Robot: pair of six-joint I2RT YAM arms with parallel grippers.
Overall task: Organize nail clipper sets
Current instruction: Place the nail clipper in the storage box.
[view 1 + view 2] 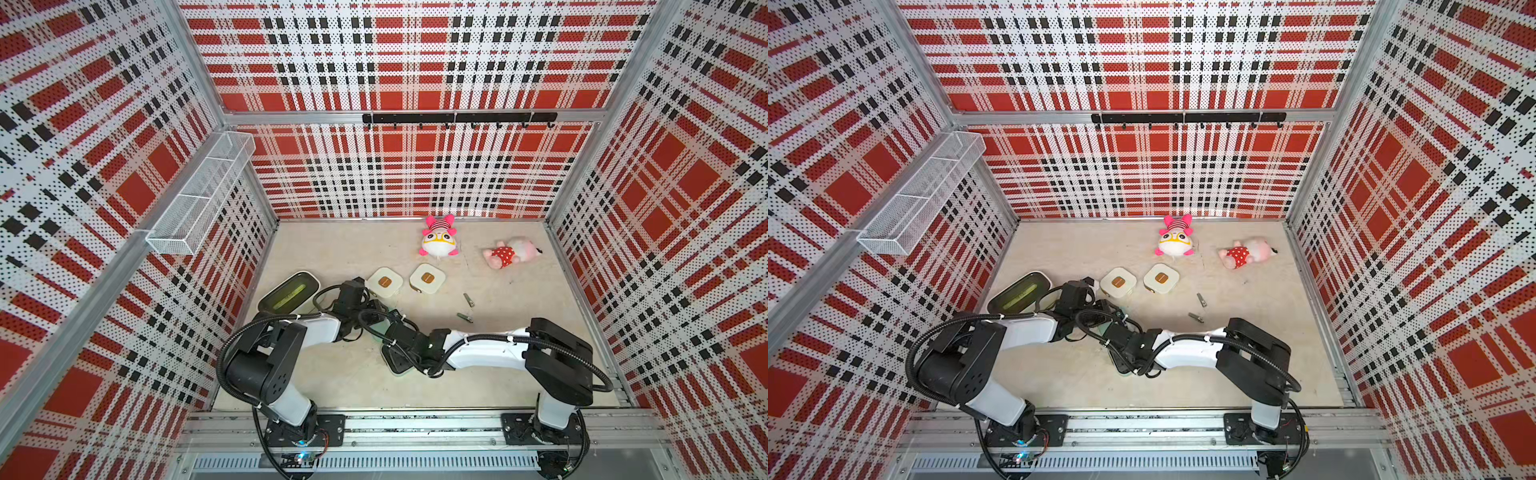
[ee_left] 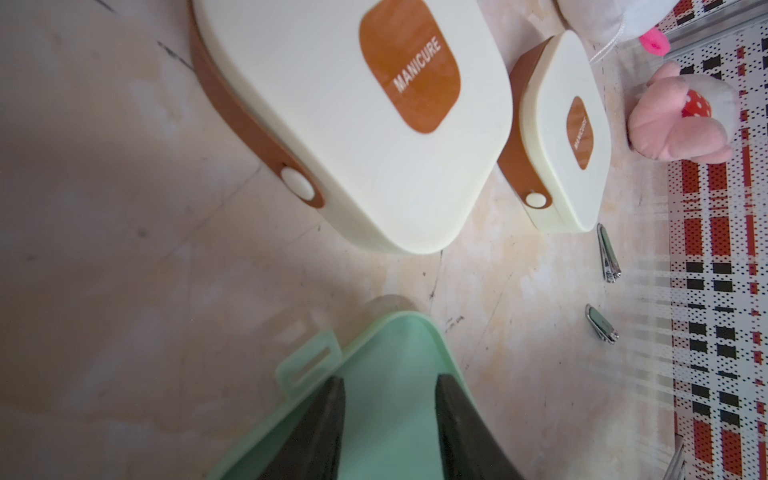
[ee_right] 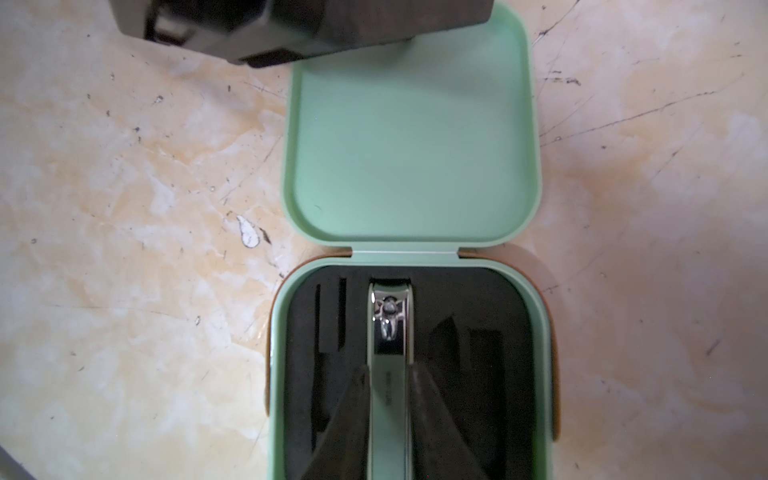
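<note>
Fingers (image 3: 349, 415) of the right hand (image 3: 388, 368) press narrowly against both long edges of a silver clipper (image 3: 390, 332). It sits in the middle slot of the black insert (image 3: 457, 299) inside the mint case (image 3: 540, 353). That case lies open flat on the counter (image 3: 124, 208), its lid (image 3: 411, 145) folded back. The left hand (image 2: 390, 380) is at the lid's far end. In the left wrist view its two dark fingers stand partly apart, the mint lid showing in the gap; whether their tips touch the plastic I cannot tell. In both top views the two arms meet over the mint case and hide most of it. Farther back, a cream case (image 1: 385, 282) and a second cream case (image 1: 427, 278) sit closed, side by side, near but apart, each with a brown label. To their right, a loose clipper (image 1: 468, 299) and another loose clipper (image 1: 465, 318) lie apart on the counter. A cream bin (image 1: 286, 297) with a dark green inside stands left of the cream cases. A pink plush toy (image 1: 439, 239) and a second plush toy (image 1: 513, 251) lie near the back wall.
</note>
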